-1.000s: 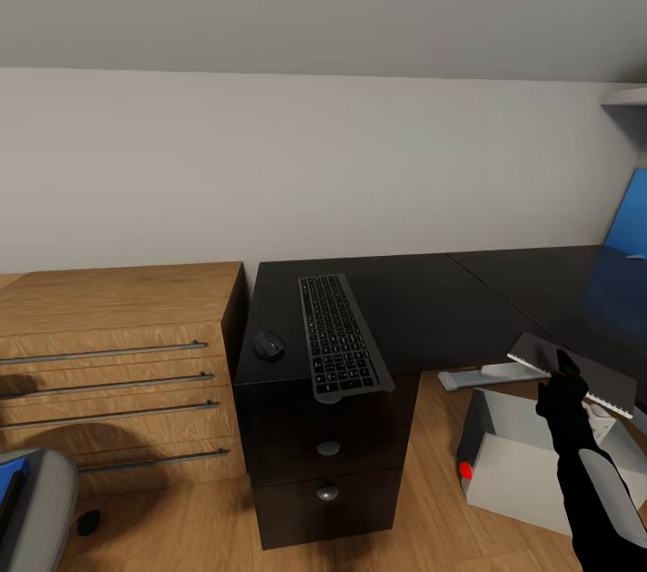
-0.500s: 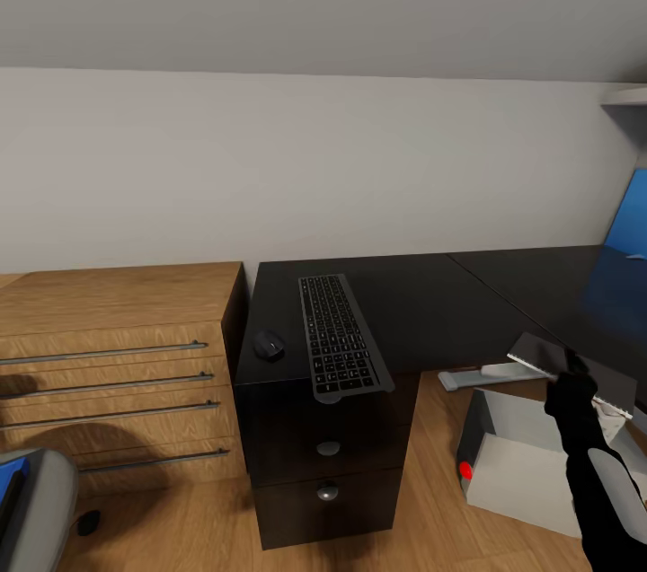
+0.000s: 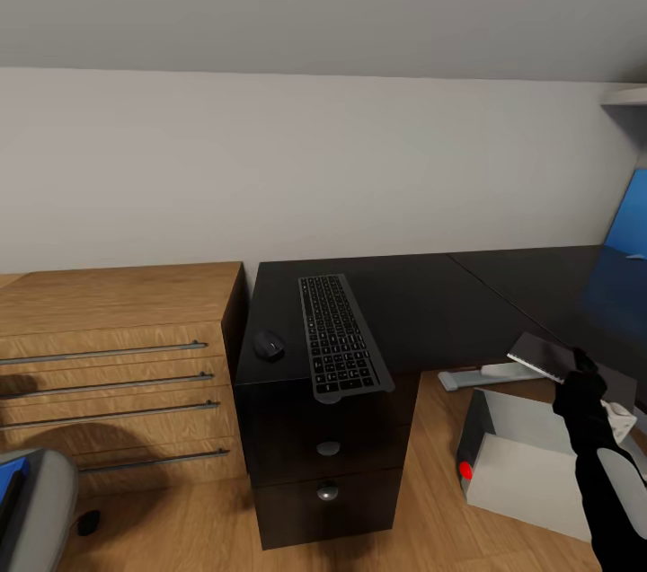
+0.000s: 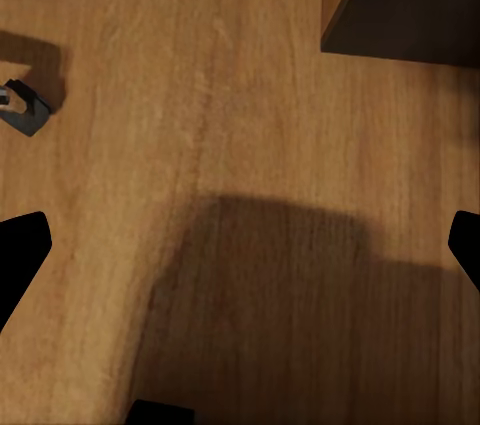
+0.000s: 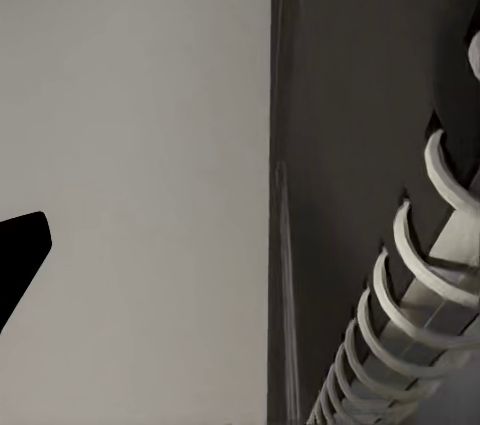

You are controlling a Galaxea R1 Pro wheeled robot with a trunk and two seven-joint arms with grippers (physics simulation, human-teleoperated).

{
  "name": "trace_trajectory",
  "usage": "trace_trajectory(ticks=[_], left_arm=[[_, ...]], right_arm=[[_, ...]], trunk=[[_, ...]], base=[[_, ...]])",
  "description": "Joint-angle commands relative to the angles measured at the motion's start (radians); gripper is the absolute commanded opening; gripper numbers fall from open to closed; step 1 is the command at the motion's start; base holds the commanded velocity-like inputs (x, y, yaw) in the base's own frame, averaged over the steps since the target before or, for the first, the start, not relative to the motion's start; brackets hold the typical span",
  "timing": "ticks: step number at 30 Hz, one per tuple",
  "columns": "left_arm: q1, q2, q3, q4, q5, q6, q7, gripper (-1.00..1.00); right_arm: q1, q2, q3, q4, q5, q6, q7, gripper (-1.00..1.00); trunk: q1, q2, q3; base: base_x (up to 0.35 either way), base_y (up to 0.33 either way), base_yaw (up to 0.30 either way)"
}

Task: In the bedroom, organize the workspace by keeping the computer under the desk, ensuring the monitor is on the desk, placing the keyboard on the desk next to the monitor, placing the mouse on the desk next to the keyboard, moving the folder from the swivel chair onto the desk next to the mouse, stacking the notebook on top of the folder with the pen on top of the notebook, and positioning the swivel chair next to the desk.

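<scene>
Right gripper (image 3: pixel 584 367) is open at the notebook (image 3: pixel 562 364), which stays still at the desk's (image 3: pixel 431 303) front edge, above the computer (image 3: pixel 521 464) that sits on the floor below. My reading: the notebook is not being carried — the folder it must stack on is not yet on the desk, and the open gripper is just moving beside the notebook. The right wrist view shows its dark cover (image 5: pixel 360 145) and pale spiral rings (image 5: pixel 400 275) close against the camera. The notebook is tilted, its long axis running from upper left to lower right in the head view, roughly along the desk's front edge. Keyboard (image 3: pixel 340 334) lies with its long axis front-to-back, near end overhanging the front edge above the drawers; mouse (image 3: pixel 269 345) just beside it, toward the left front corner. Left gripper (image 4: pixel 240 245) hangs over bare floor — fingers spread wide, holding nothing.
</scene>
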Motion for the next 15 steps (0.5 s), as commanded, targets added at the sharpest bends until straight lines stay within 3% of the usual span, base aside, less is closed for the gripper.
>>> trace_trajectory(ticks=[1,11,15], left_arm=[[0.000,0.001,-0.005,-0.002,0.010,0.004,0.009,1.00],[0.000,0.001,-0.006,0.004,0.010,0.004,0.009,1.00],[0.000,0.001,-0.006,0.005,0.010,0.004,0.010,1.00]], right_arm=[[0.000,-0.002,0.001,0.000,-0.011,-0.002,0.004,1.00],[0.000,-0.010,0.001,0.000,-0.011,-0.001,0.001,1.00],[0.000,-0.014,0.001,0.000,-0.012,-0.001,-0.029,1.00]], trunk=[[0.000,0.000,-0.001],[0.000,0.000,-0.001],[0.000,0.000,-0.001]], base=[[0.000,0.000,0.000],[0.000,0.000,0.000],[0.000,0.000,0.000]])
